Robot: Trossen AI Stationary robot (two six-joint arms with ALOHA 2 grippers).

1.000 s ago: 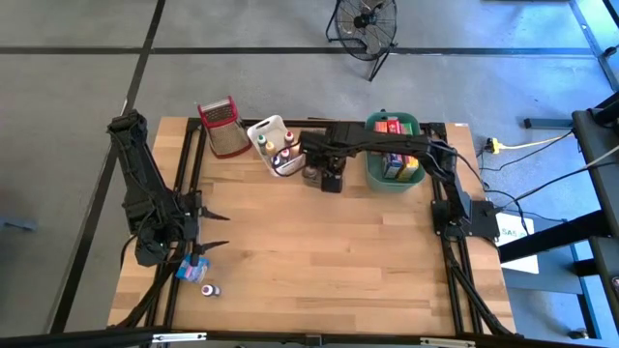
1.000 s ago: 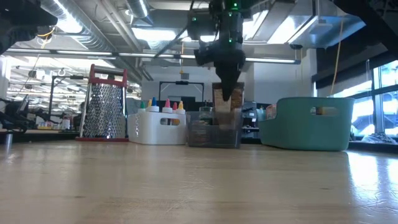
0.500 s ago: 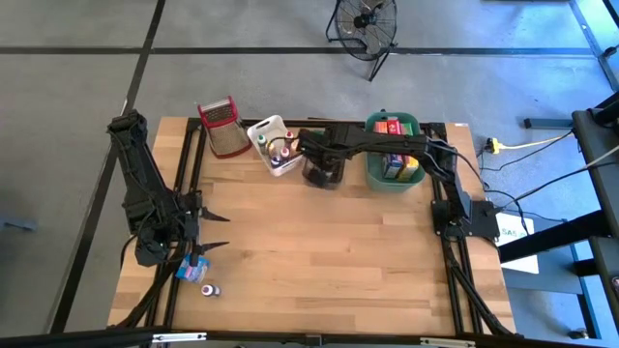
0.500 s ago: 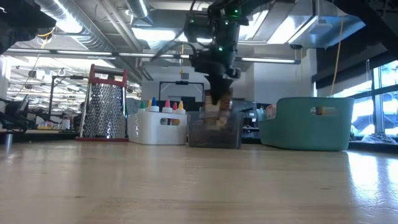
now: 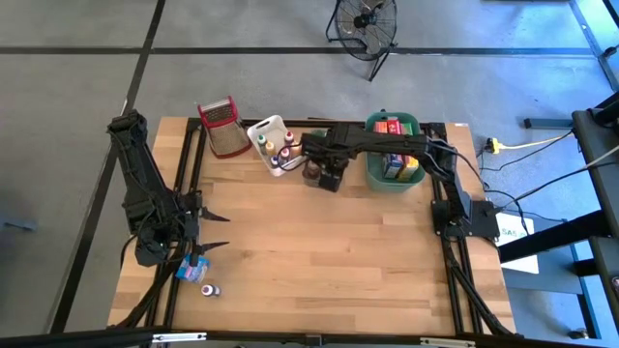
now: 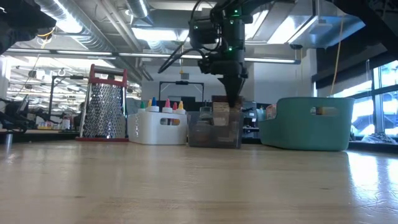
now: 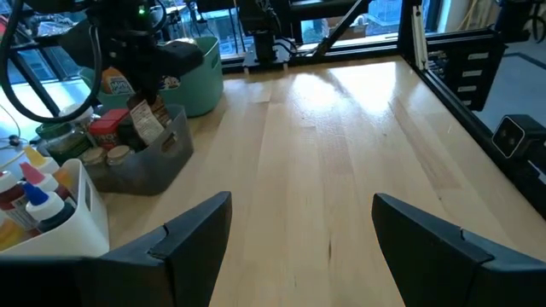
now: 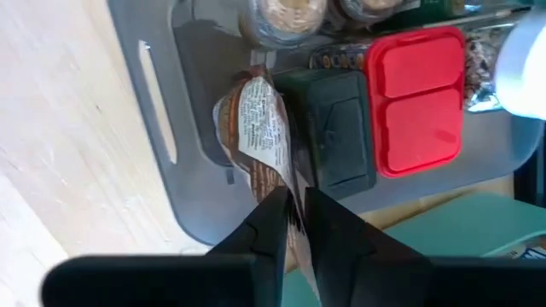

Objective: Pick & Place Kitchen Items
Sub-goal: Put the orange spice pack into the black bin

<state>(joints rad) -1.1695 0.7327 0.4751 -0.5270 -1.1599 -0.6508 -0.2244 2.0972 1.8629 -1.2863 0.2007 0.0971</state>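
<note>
The right gripper (image 8: 294,213) pinches a brown packet (image 8: 256,128) standing up in the grey tub (image 8: 162,119); packet probably at 12 o'clock.

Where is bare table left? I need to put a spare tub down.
The middle and near-right of the wooden table are bare. Crowded: the back edge, from grater through white caddy and grey bin to green tub, plus the left gripper's corner.

Setting: industrial lab or workshop, indicated by exposed ceiling ducts (image 6: 93,25), grey concrete floor (image 5: 77,116), floor fan (image 5: 366,21), and black-framed wooden surface (image 5: 319,242).
</note>
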